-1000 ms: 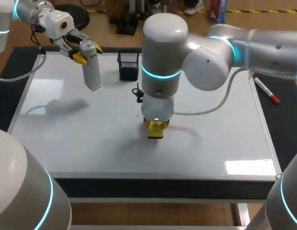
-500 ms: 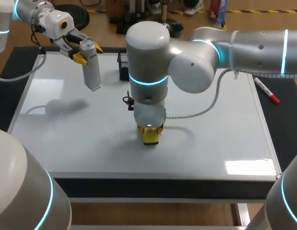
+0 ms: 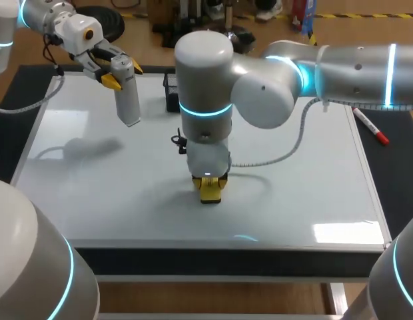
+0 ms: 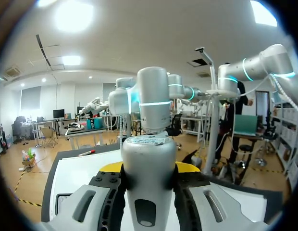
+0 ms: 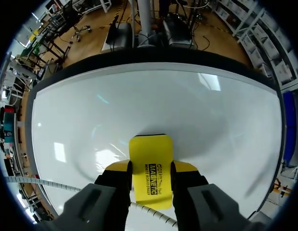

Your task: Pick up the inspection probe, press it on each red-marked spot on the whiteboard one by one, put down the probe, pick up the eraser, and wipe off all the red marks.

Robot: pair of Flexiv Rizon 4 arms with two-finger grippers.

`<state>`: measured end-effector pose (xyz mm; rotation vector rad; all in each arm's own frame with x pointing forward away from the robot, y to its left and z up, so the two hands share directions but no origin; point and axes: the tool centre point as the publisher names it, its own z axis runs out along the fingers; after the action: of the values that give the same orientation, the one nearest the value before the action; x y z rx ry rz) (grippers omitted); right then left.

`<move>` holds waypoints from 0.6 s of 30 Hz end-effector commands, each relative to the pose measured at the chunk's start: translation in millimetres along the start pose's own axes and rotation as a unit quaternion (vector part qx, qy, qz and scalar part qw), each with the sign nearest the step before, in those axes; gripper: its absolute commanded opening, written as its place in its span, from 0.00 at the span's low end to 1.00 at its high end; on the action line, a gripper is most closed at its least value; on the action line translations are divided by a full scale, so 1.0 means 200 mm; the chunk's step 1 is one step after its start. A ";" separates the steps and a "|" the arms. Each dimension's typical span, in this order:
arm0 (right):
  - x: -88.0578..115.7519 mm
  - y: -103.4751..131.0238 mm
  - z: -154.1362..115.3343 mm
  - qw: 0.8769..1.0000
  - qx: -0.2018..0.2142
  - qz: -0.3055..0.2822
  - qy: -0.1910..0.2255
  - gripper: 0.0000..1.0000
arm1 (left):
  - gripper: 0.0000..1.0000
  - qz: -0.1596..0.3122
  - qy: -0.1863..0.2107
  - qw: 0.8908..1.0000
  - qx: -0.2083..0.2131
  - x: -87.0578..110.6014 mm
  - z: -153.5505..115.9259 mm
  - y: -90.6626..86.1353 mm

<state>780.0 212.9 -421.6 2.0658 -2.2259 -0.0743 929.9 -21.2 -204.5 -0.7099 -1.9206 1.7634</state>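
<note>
Wiping is the step in hand: the right gripper [image 3: 210,181] is clamped on the yellow eraser [image 5: 150,161], a finger on each long side, holding it flat on the board [image 3: 306,193], slightly nearer the front edge than the middle. No red marks show on the bare white around it, so the next move, as I judge it, calls for sweeping whatever lies hidden under the arm, with even downward pressure. The right arm reaches in past the middle, its wrist pointing straight down. The left gripper [image 3: 112,72] hangs above the far left corner, closed on the grey probe [image 3: 128,100], which points down, clear of the board and not yet set down.
</note>
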 end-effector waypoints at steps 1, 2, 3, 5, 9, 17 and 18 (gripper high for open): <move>0.04 -0.03 0.04 1.000 -0.004 0.007 0.002 0.00 | 0.00 0.000 0.002 1.000 0.000 0.00 -0.01 0.00; 0.05 -0.03 0.04 1.000 -0.005 0.011 0.002 0.00 | 0.00 0.000 0.002 1.000 0.000 0.00 -0.01 0.00; 0.07 -0.03 0.04 1.000 -0.005 0.014 0.002 0.00 | 0.00 0.000 0.002 1.000 0.000 0.00 -0.01 0.00; 0.09 -0.03 0.04 1.000 -0.006 0.022 0.002 0.00 | 0.00 0.000 0.002 1.000 0.000 0.00 -0.01 0.00; 0.16 -0.04 0.05 0.999 -0.008 0.040 0.005 0.00 | 0.00 0.000 0.002 1.000 0.000 0.00 -0.01 0.00; 0.29 -0.05 0.06 0.997 -0.010 0.072 0.010 0.00 | 0.00 0.000 0.002 1.000 0.000 0.00 -0.01 0.00; 0.30 -0.06 0.06 0.997 -0.010 0.075 0.011 0.00 | 0.00 0.000 0.002 1.000 0.000 0.00 -0.01 0.00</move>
<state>786.4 168.3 -424.7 1.8677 -2.3390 -0.0562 929.9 -21.2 -204.5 -0.7100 -1.9205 1.7633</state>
